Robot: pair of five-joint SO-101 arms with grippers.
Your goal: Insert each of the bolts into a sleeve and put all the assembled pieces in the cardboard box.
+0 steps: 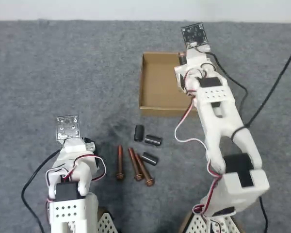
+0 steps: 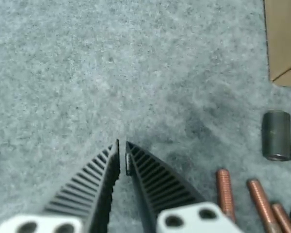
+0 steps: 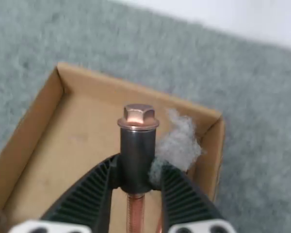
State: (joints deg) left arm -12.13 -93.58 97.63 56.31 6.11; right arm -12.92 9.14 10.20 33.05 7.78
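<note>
My right gripper is shut on a dark sleeve with a copper bolt through it, the hex head on top. It hangs over the open cardboard box. In the high view the right arm stretches over the box. Three loose copper bolts lie side by side on the carpet, with three dark sleeves just beyond them. My left gripper is shut and holds nothing. It hovers low over the carpet, left of the bolts and a sleeve.
Grey carpet covers the whole table. A tuft of grey fluff clings to a fingertip of my right gripper. A corner of the box shows in the left wrist view. Black cables trail beside the right arm.
</note>
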